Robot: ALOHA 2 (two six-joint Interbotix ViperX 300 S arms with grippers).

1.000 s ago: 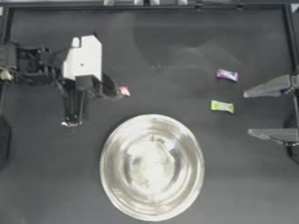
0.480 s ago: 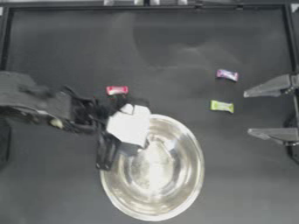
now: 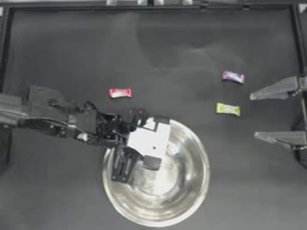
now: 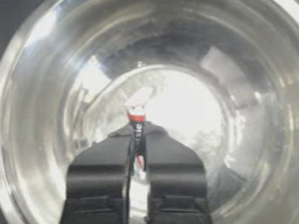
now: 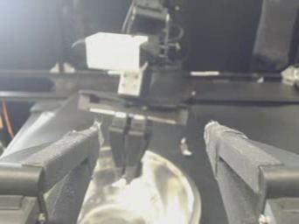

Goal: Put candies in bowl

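Left end effector (image 4: 137, 131): over the bowl's left inner wall, pointing down into it; jaws clenched on a white twist-wrapped candy (image 4: 137, 103) with a red band, which sticks out beyond the tips.
Right end effector (image 3: 278, 114): parked at the right edge of the surface, jaws spread wide, nothing between them.
Bowl (image 3: 189, 188): silver, shiny, low centre of the surface (image 3: 72, 49); in the top and left wrist views no loose candy can be made out inside, though glare hides part of the floor.
Red candy (image 3: 120, 93): on the surface, just beyond the bowl's upper-left rim.
Purple candy (image 3: 233, 77): on the surface, right side, well apart from the bowl.
Green candy (image 3: 227, 108): on the surface, near the bowl's upper-right rim, below the purple one.
Fifth candy: not found in any view.
Progress: judged early; one candy held above the bowl awaiting release, three visibly left outside to fetch.
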